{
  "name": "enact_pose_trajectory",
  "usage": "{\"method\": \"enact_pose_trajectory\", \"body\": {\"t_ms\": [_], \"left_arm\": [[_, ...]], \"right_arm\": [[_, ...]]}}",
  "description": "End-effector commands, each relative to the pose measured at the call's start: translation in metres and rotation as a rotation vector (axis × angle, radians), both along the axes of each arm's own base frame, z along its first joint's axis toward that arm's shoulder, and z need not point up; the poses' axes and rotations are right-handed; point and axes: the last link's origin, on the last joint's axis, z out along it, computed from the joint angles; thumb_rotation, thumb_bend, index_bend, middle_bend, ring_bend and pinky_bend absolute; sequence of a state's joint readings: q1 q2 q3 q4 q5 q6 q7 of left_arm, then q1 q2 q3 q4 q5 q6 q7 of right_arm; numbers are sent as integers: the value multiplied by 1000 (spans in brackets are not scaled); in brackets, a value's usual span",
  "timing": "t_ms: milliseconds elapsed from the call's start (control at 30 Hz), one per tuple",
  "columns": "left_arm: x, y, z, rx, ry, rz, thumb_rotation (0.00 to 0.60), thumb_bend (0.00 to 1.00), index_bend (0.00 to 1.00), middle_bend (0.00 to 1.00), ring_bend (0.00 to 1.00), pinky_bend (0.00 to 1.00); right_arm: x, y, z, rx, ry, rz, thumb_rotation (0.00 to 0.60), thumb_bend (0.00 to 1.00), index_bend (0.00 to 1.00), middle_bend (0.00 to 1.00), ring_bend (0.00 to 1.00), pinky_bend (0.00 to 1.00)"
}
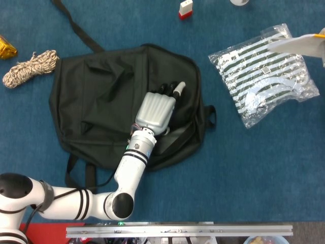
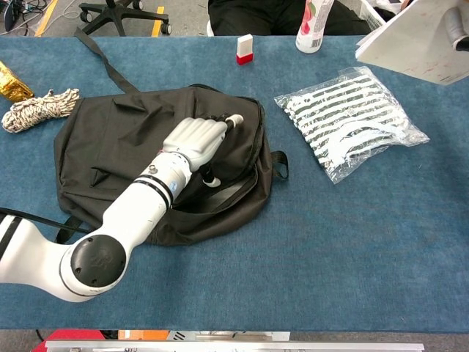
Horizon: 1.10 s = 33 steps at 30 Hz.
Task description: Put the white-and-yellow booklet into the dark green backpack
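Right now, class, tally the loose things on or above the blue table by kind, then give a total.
Backpack: 1
Booklet, held up: 1
Striped plastic bag: 1
Rope coil: 1
Gold packet: 1
Red-and-white box: 1
Bottle: 1
Total: 7

The left hand [image 1: 156, 108] has a silver-grey ribbed back and black fingers, two white-tipped. Its arm is glossy white with black bands and dark joint caps.
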<state>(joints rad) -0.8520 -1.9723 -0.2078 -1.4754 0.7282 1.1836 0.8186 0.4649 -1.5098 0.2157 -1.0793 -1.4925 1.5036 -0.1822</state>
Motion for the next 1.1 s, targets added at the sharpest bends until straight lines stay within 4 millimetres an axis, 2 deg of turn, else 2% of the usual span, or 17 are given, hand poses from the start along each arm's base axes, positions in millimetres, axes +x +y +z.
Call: {"method": "enact_pose_trajectory", "body": {"t_ms": [33, 67, 133, 267, 367, 567, 733, 1100], "left_arm": [[-4, 6, 4, 66, -39, 12, 600, 164, 264, 316, 379, 567], [-5, 7, 5, 79, -50, 11, 600, 193, 327, 389, 456, 652], [-9, 10, 9, 112, -78, 14, 600, 233, 414, 492, 564, 761], [-18, 14, 16, 146, -112, 13, 600, 270, 564, 646, 707, 910], [-21, 16, 26, 162, -160, 4, 600, 291, 634, 712, 759, 962], [-20, 17, 47, 151, -255, -17, 600, 295, 708, 801, 812, 1000], [-19, 16, 69, 135, -313, -42, 600, 296, 740, 830, 831, 1000], [-11, 16, 108, 82, -417, -55, 600, 296, 743, 836, 831, 1000]], "right_arm": [[0, 0, 0, 0, -5, 1, 600, 447, 882, 676, 576, 709], [1, 0, 0, 0, -7, 2, 600, 447, 883, 677, 576, 709], [0, 1, 0, 1, -13, 1, 600, 447, 884, 678, 578, 710], [-1, 2, 2, -1, -27, 0, 600, 447, 886, 679, 579, 711], [-1, 5, 3, 1, -35, 4, 600, 446, 887, 680, 582, 713], [4, 10, 2, 21, -57, 40, 600, 447, 894, 685, 587, 721], [12, 13, -2, 50, -74, 87, 600, 447, 896, 687, 589, 723], [47, 9, -32, 136, -82, 200, 600, 447, 897, 688, 591, 724]]}}
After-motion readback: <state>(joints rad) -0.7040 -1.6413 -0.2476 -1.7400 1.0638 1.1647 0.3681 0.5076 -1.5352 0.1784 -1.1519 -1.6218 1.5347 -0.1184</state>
